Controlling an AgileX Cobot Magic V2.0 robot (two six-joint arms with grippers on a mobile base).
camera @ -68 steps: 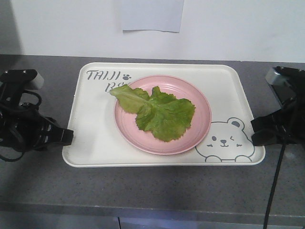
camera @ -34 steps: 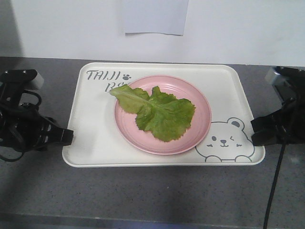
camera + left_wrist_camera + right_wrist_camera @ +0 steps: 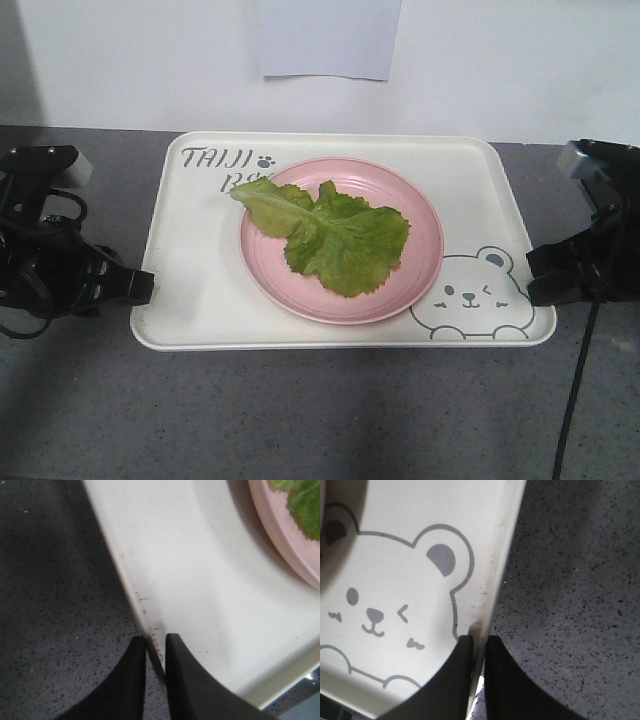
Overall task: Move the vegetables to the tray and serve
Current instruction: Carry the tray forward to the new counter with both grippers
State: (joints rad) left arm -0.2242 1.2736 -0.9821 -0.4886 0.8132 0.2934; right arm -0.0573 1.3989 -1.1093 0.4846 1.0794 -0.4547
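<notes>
Pink plate [image 3: 345,290] under lettuce [image 3: 335,237] occupies tray [image 3: 190,250].

Pink plate, worktop and wall paper

A round pink plate [image 3: 341,240] is sitting mid-scene on the tray above the dark grey speckled worktop [image 3: 300,410], while a pale sheet of paper [image 3: 331,38] is hanging on the white wall [image 3: 500,60] behind.

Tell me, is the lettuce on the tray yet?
Only indirectly: the lettuce lies spread on a pink plate that sits on the tray.
</notes>
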